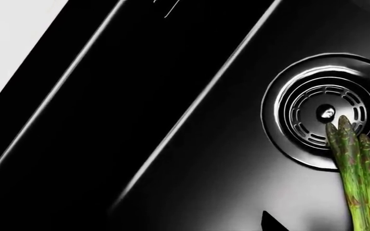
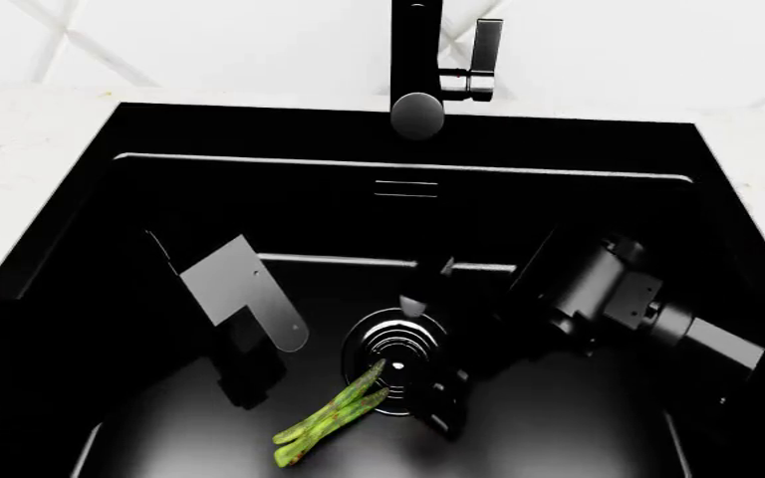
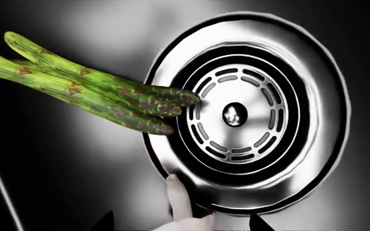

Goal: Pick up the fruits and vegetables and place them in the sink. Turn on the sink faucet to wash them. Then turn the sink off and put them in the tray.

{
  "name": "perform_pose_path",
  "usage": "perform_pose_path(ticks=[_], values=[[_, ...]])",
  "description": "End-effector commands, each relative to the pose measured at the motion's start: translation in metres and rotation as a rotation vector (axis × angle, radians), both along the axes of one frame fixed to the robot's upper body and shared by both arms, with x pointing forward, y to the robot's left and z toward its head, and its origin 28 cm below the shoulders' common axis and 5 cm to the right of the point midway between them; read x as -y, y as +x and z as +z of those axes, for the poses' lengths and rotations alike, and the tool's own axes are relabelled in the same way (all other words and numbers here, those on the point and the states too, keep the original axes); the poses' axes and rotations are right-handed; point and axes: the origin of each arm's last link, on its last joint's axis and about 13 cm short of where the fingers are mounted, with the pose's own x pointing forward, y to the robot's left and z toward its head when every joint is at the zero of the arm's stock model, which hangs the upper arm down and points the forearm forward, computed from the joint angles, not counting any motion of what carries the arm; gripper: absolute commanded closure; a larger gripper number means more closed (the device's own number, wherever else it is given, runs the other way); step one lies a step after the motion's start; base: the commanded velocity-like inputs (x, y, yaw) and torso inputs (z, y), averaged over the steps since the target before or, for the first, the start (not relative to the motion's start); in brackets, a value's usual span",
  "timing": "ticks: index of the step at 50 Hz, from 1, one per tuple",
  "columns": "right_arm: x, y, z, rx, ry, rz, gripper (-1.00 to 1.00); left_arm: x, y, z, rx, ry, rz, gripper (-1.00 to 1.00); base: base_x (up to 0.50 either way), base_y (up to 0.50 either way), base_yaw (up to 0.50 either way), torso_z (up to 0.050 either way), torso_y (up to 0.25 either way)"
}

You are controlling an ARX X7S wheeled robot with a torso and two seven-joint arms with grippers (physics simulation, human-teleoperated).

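The asparagus (image 2: 332, 416) lies flat on the floor of the sink (image 2: 77, 249), its dark tips resting on the rim of the round metal drain (image 2: 396, 354) and its pale cut ends pointing away from it. A whitish, garlic-like piece (image 3: 181, 209) shows in the right wrist view just beside the drain's edge, apparently close under the right hand (image 2: 442, 403). That hand is down in the basin next to the drain; whether it is spread, pressed together or pinching the pale piece, I cannot tell, since its fingers are black against black. The left hand (image 2: 243, 349) hangs low over the sink floor beside the asparagus, apart from it, and its state is equally unclear. The faucet (image 2: 416, 70) stands at the back wall, its lever (image 2: 485, 55) upright, and no water is visible.

The likely risks: if the right hand is letting go of the garlic, the piece could roll onto the drain or stay stuck between the fingers as the arm lifts. Both arms are deep in the basin, so reaching for the lever could knock a forearm against the sink wall or sweep the asparagus aside.
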Motion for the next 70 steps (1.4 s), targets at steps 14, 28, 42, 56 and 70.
perform_pose_path(ticks=[14,28,42,56,70], values=[[0.002,0.002,-0.012,-0.033,-0.056,-0.027,-1.0,-0.001,0.0,-0.001,0.0,-0.001,0.001,-1.0,0.0,0.0,0.0,0.0,0.0],[0.001,0.008,-0.023,-0.052,-0.038,-0.038,-1.0,-0.001,0.0,-0.001,-0.002,-0.001,0.003,-1.0,0.0,0.0,0.0,0.0,0.0],[0.001,0.008,-0.036,-0.099,-0.092,-0.034,-1.0,-0.002,0.001,-0.001,-0.004,0.0,0.005,-1.0,0.0,0.0,0.0,0.0,-0.001],[0.004,0.005,-0.034,-0.11,-0.128,-0.029,1.0,-0.001,0.001,-0.001,-0.004,-0.002,0.004,-1.0,0.0,0.0,0.0,0.0,-0.002],[0.024,-0.006,-0.001,-0.024,-0.141,-0.084,1.0,0.0,0.001,-0.002,-0.009,0.001,-0.002,-1.0,0.0,0.0,0.0,0.0,-0.001]])
